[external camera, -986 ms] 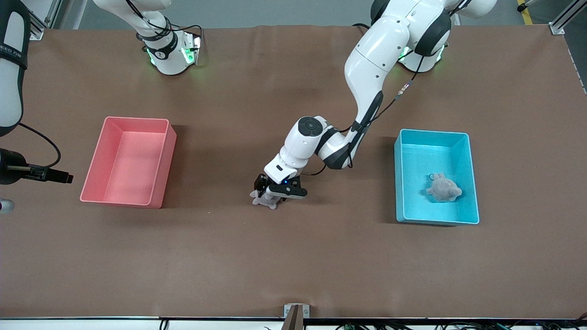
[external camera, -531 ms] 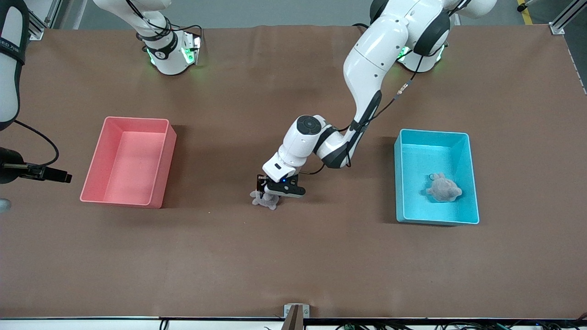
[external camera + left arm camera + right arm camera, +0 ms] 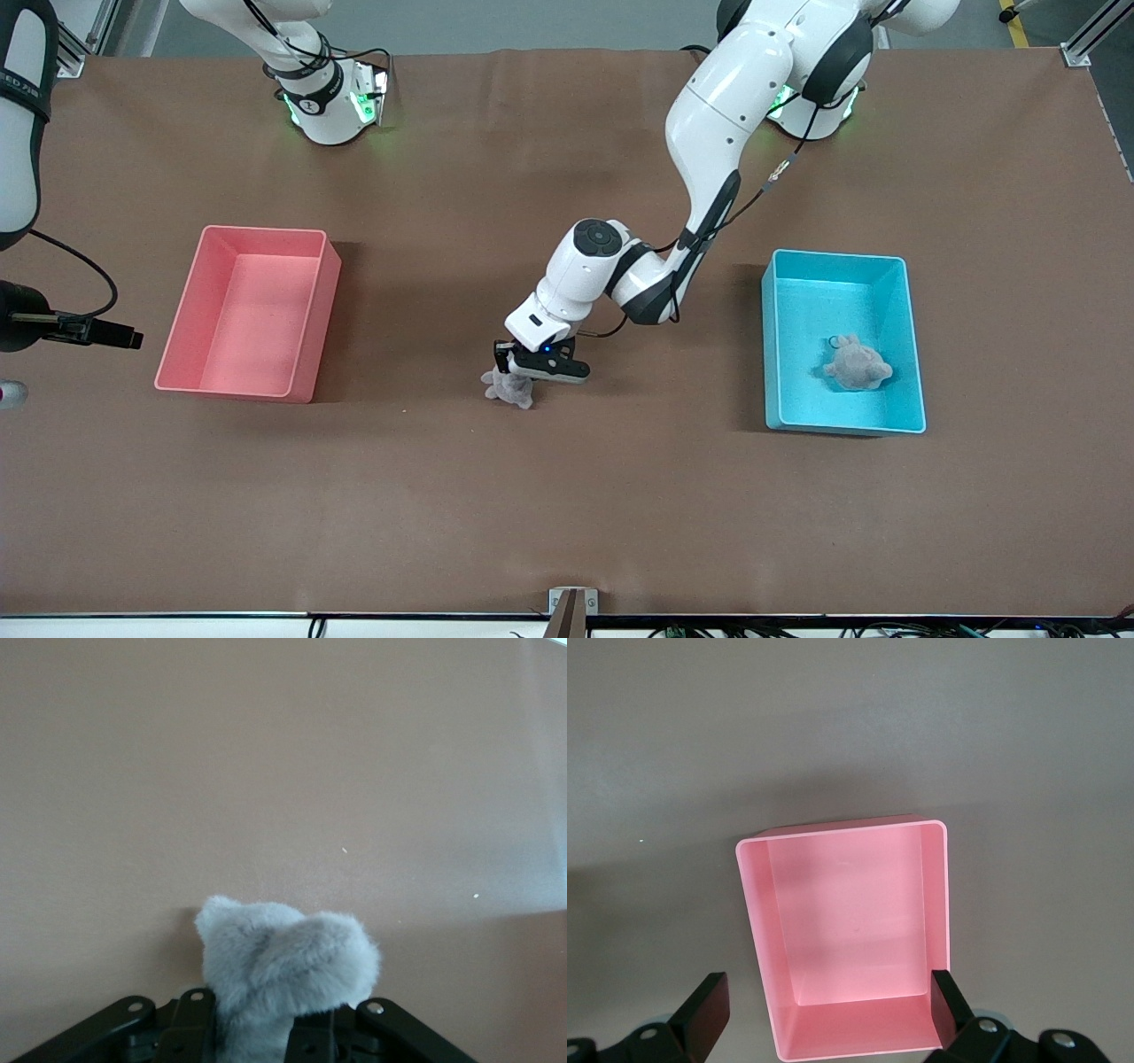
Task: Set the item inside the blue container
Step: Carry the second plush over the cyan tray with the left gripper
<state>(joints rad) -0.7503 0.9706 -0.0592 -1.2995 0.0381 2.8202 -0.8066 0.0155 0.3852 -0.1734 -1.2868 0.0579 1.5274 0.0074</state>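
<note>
Brown bench under both arms, bare apart from two bins and two soft toys. Pink bin toward the right arm's end, holding nothing visible; blue container toward the left arm's end, with one grey plush toy lying in it. Second grey plush toy, the item in hand, between the two bins and well apart from each, about as near the front camera as the toy in the blue container.

Left pincer down on that second toy and closed on it; in the left wrist view grey fur bulging up between the black fingers. Touching the bench or just clear of it: impossible to tell. Right pincer spread open and gripping nothing, waiting high over the pink bin at the right arm's end.

Risks, as a judgement: hold possibly only on loose fur or a limb, so a slip during the lift or the carry likely, dropping the toy short of the container. Carrying too low could catch the toy on the container's near wall and tip or shove the bin. Releasing over the rim could leave it draped on the wall.

Nothing standing between toy and blue container; only the toy already inside taking up part of the floor.
</note>
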